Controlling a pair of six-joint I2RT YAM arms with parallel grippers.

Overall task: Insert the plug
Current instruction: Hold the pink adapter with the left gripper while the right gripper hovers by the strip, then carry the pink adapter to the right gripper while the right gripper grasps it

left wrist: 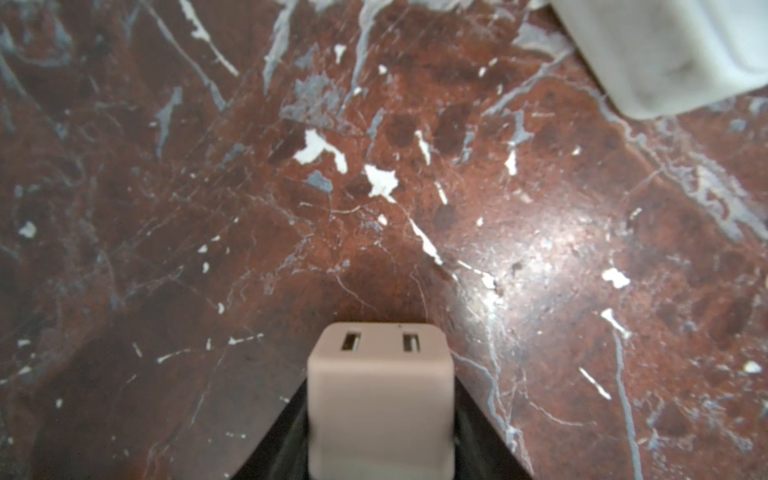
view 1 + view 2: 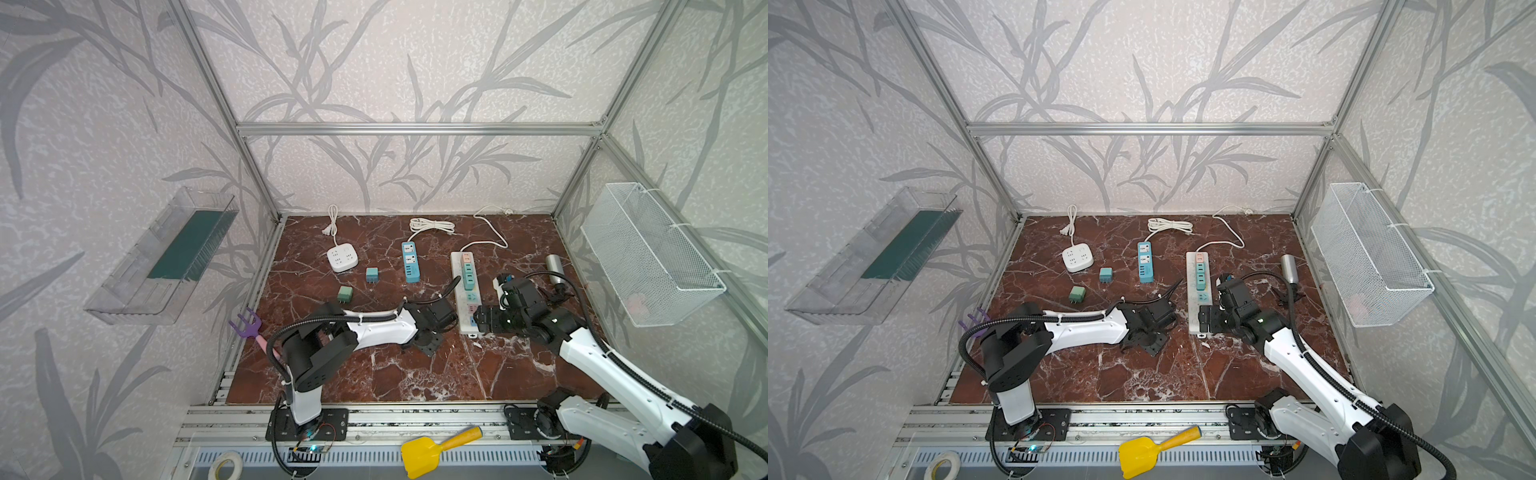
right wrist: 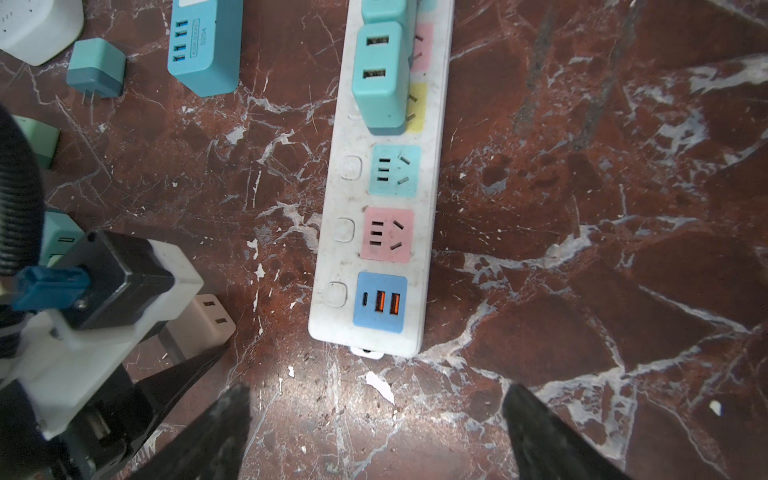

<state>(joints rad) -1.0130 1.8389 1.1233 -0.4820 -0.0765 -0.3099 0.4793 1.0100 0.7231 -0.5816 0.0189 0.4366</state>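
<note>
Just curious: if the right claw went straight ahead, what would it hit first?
Probably the near end of the white power strip, by its blue USB block. The open right gripper points at it, though height is unclear.

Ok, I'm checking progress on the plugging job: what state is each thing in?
Left gripper: shut on the beige plug.
Beige plug: gripped, not inserted.
Right gripper: open, empty.
Long strip: pink socket and teal socket free.
Teal charger: plugged into the long strip.
Blue plug: loose on the table.
Green plug: loose too.
</note>
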